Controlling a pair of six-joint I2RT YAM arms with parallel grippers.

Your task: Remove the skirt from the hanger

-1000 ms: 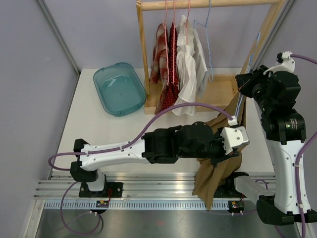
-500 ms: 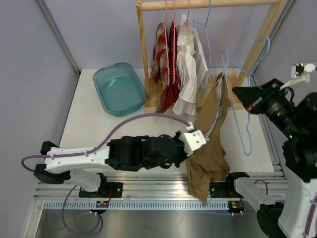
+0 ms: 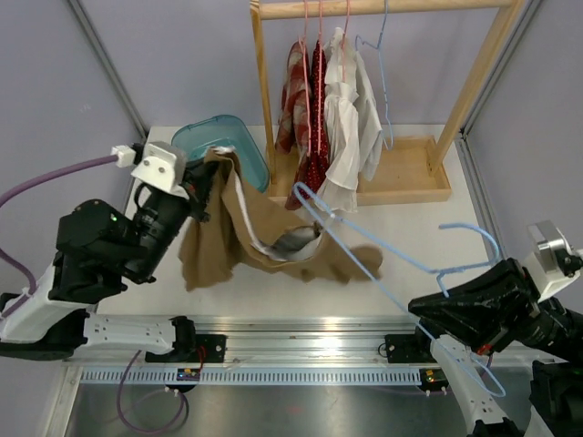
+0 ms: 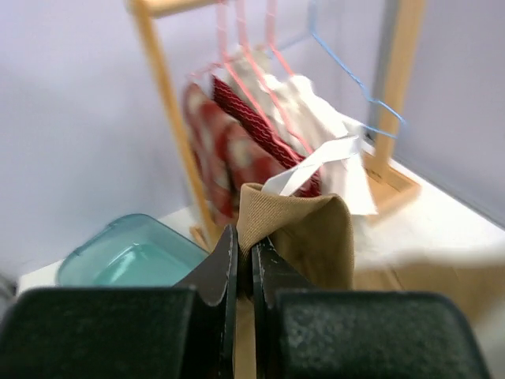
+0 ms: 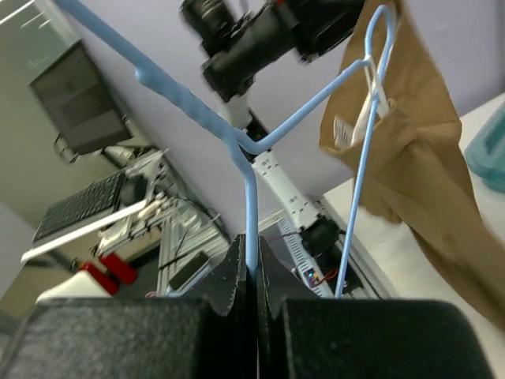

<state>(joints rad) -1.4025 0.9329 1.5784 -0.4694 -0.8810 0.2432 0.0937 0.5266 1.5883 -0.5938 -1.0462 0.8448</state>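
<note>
The tan skirt hangs stretched over the left half of the table, its white-lined waistband open toward the middle. My left gripper is raised at the left and shut on a fold of the skirt, as the left wrist view shows. My right gripper is raised at the right, shut on the blue wire hanger, as the right wrist view shows. The hanger's far end is out of the skirt.
A teal bin sits at the back left, partly behind the skirt. The wooden rack stands at the back with several garments on pink hangers and a bare blue hanger.
My left arm swung far left and up, dragging the skirt across the table. My right arm moved up and toward the front with the hanger, pulling it away from the skirt.
</note>
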